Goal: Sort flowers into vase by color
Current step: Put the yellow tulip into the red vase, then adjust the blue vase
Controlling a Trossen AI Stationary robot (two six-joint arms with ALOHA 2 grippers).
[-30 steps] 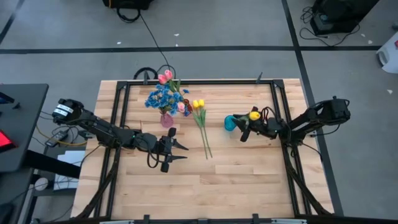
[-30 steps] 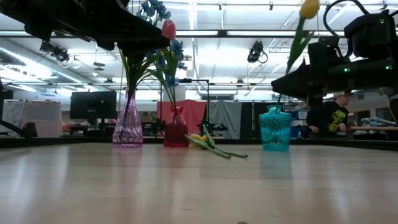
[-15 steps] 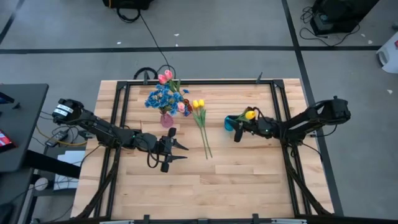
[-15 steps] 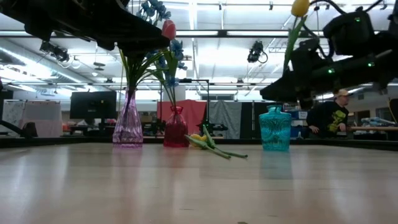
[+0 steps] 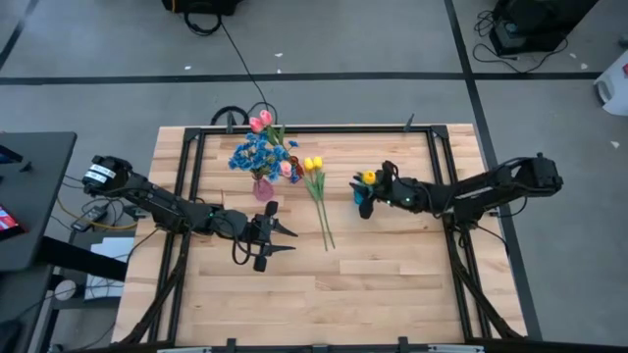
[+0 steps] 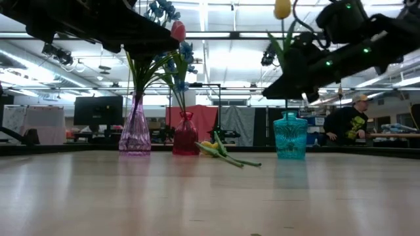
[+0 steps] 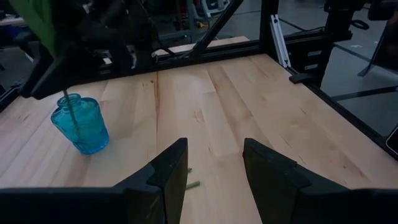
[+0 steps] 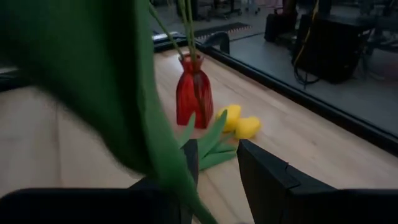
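right gripper [image 5: 369,197] clamped yellow tulip [image 6: 283,9] | blue vase [image 6: 289,136] directly below | lower stem plumb into neck | left gripper [image 5: 278,234] open

red vase [image 8: 194,99], two yellow tulips [image 8: 239,122] lying beside it, green leaf [image 8: 112,87] close up

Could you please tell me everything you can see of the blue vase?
The small translucent teal-blue glass vase has a ribbed round body, a narrow neck and a flared lip. It stands upright on the wooden table, right of the lying yellow tulips. The right gripper holds a yellow tulip's green stem into its mouth.
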